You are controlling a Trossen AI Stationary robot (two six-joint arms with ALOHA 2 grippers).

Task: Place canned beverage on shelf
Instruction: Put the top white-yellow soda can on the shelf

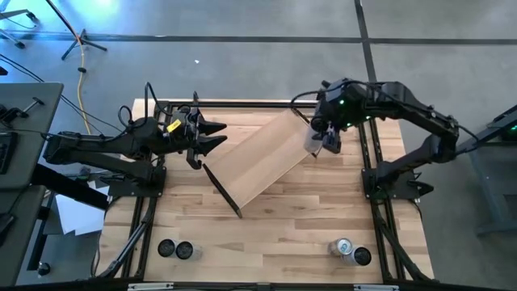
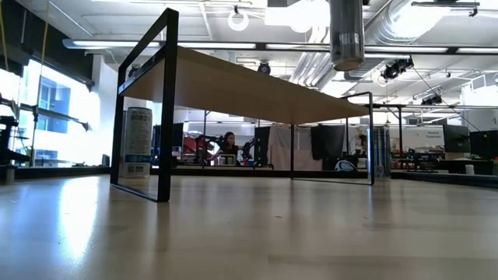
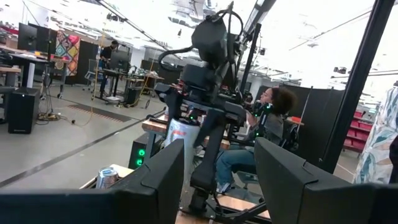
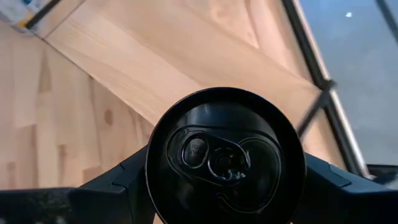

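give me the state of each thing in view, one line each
right gripper: shut on a can, held above the shelf's end
held can: upright, tab unopened, off the shelf
shelf: standing on the table, lying at an angle, top bare
left gripper: open, empty, beside the shelf
cans at the table's front right: both upright
cans at the front left: upright, untouched

A grey concrete floor (image 1: 242,20) surrounds the pale striped butcher-block bench (image 1: 275,226). Beyond it lies an open workshop with exposed silver ceiling ducts (image 2: 420,23), bright windows (image 2: 50,109) on one side, dark partition panels (image 3: 311,118) and red storage bins (image 3: 362,130). A seated person (image 3: 264,134) works at a far desk.
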